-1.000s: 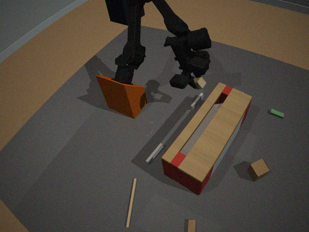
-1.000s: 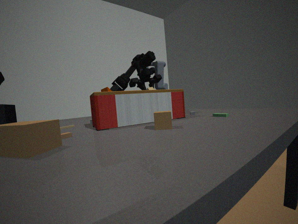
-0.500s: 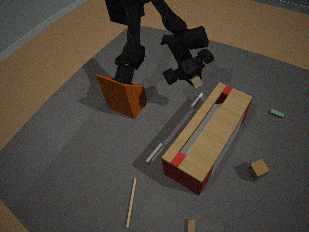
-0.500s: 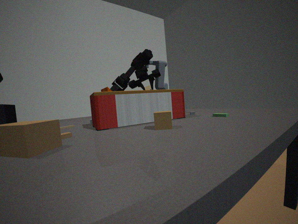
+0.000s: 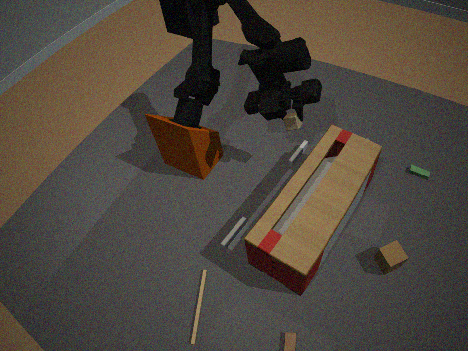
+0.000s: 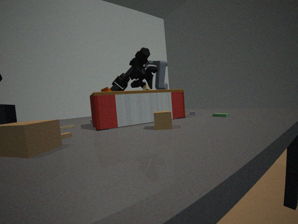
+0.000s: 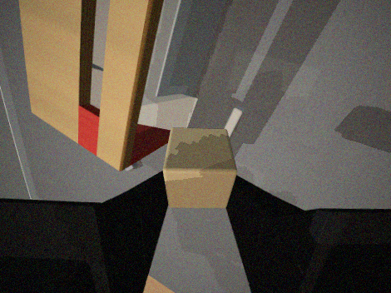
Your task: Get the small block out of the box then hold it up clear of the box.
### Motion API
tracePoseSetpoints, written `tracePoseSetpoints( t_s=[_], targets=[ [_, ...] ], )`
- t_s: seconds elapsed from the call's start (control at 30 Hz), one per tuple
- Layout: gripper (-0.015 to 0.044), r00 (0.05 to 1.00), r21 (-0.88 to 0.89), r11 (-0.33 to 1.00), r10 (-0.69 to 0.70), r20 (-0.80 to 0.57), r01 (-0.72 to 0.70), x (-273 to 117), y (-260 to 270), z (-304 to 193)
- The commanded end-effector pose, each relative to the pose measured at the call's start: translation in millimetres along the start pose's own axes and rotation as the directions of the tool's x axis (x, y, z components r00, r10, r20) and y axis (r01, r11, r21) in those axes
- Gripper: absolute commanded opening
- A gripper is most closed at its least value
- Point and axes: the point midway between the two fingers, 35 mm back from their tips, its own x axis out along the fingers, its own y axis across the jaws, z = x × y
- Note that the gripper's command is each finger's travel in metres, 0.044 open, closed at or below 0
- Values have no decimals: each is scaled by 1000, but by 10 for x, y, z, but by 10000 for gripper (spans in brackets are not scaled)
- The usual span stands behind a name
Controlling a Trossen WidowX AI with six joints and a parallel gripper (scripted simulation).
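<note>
The small tan block (image 5: 292,121) (image 6: 146,87) (image 7: 200,169) is held off the table between the fingertips of my gripper (image 5: 293,115) (image 7: 197,176), which is shut on it. In the top view the block hangs beyond the far end of the box (image 5: 317,219) (image 6: 144,108) (image 7: 50,61), to the left of its far corner. In the wrist view the box lies to the upper left of the block, meeting it in the picture. The box has a wooden slotted top and red ends and stands upright on the table.
An orange wedge-like holder (image 5: 181,151) stands left of the box with a black part in it. White strips (image 5: 233,231) (image 5: 298,152) lie along the box's left side. A wooden cube (image 5: 392,256) (image 6: 163,120), a green bar (image 5: 419,171) (image 6: 220,115) and a thin stick (image 5: 198,306) lie around.
</note>
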Motion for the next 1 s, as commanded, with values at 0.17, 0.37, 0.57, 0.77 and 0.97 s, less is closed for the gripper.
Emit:
tracePoseSetpoints(
  t_s=[0.17,0.37,0.57,0.77,0.97],
  targets=[
    [0,999,379,925,23,-24,-12,-84,-7,-19],
    [0,999,586,810,37,-39,-7,-131,-11,-30],
    [0,997,760,650,51,-53,7,-177,-14,-43],
    [0,995,890,454,68,-67,29,-224,-17,-57],
    [0,994,955,291,80,-77,50,-258,-18,-67]
  ],
)
